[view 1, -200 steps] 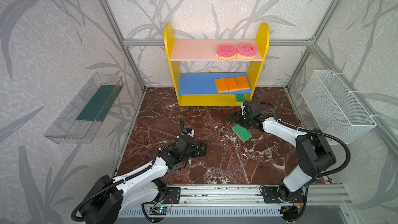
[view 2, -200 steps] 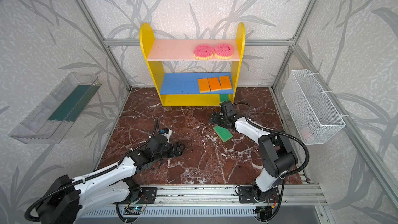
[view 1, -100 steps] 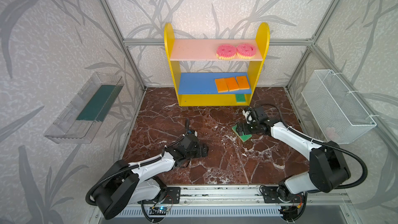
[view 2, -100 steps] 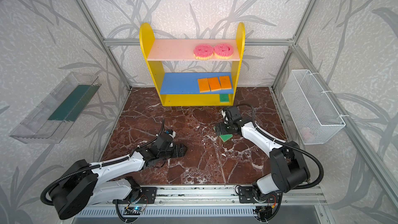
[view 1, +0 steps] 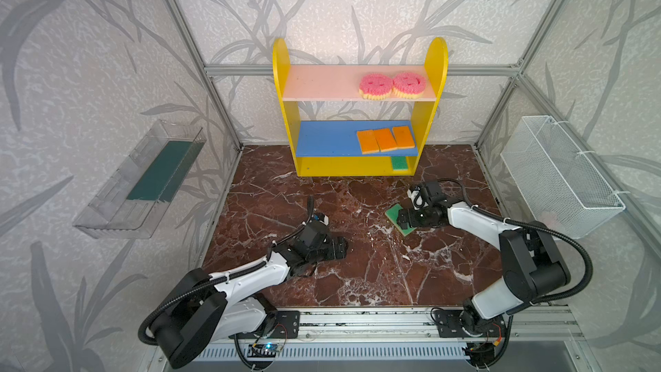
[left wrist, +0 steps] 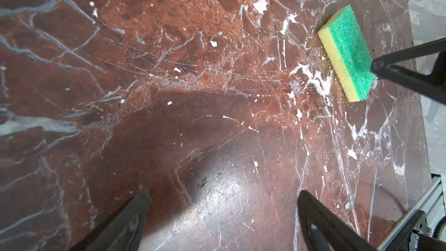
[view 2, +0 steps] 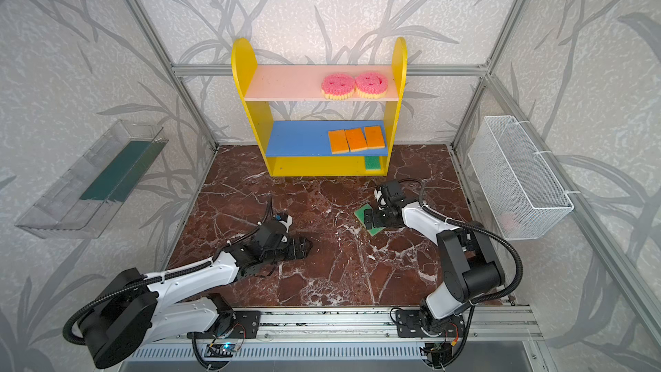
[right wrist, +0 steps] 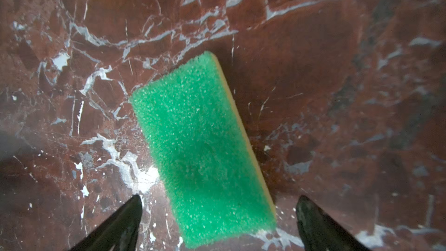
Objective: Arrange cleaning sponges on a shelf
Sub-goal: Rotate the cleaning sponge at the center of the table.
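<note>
**Right gripper** [right wrist: 219, 201]: the jaws stand wide apart and empty, low over the loose green sponge [right wrist: 200, 146], with one finger on either side of its near end and neither touching it.

**Loose sponge:** it lies flat on the marble floor [view 1: 357, 273], green face up, right of centre in both top views. It sits skewed to the line of the jaws, not square.

- **Risk one:** closing from this pose would likely catch opposite corners, so the soft foam twists or slips out.
- **Risk two:** a bite at the end only leaves most of the pad overhanging, and it is likely to droop.

**Left gripper** [left wrist: 223, 191]: its jaws are likewise spread, holding nothing, over bare floor at lower centre.

**Shelf** [view 1: 282, 76], upper centre: two pink sponges [view 1: 375, 86] sit on the top board and three orange sponges [view 1: 385, 139] on the blue board. One seated green sponge [view 1: 399, 163] lies on the yellow base, at its right end.

- **Risk three:** the base bay is low — a tilted pad could catch the blue board's edge or shove the seated green sponge.
</note>
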Tool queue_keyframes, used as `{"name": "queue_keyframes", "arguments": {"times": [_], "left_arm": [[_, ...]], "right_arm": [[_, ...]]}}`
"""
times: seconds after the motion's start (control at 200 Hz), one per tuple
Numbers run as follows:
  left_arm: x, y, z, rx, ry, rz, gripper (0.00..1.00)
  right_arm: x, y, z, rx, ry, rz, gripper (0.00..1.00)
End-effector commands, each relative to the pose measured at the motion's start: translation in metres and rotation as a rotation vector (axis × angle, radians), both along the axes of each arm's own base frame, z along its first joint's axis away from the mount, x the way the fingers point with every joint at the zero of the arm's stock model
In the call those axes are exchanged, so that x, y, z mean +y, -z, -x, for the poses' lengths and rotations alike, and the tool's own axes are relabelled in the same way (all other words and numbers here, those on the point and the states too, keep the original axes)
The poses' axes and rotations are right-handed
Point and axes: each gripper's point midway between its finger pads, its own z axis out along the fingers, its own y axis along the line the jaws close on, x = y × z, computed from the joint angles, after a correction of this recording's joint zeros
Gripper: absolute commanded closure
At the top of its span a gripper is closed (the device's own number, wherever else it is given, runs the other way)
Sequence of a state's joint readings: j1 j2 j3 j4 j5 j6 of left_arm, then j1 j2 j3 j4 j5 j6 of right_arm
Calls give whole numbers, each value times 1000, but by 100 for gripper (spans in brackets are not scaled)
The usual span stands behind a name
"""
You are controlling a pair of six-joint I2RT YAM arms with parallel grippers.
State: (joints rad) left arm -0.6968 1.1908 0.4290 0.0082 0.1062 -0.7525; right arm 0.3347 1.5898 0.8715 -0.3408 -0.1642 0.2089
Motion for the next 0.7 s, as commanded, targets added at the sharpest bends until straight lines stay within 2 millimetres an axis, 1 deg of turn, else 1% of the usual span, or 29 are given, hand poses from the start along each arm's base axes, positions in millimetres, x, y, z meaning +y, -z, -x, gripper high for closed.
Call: {"name": "queue_keyframes", "arguments": {"times": [0.0,0.15,0.265,0.47,0.57,0.695], "left_arm": [[6,3,2,1,-16,-17,3],[7,2,1,-6,-16,-19,3],[8,2,1,-11,-17,-21,3],[9,2,3,-9,-17,-22,3],[10,3,4,-8,-20,-23,3],[12,4,4,-14,-28,-20,3]], "right_arm": [[13,12,11,24,-45,-7,2],[21,25,26,27,-83,73,2],[24,27,32,5,-87,156,2],[20,35,41,-2,-69,311,2],[20,36,44,-22,-60,342,2],[26,36,47,-81,-33,339,2]]}}
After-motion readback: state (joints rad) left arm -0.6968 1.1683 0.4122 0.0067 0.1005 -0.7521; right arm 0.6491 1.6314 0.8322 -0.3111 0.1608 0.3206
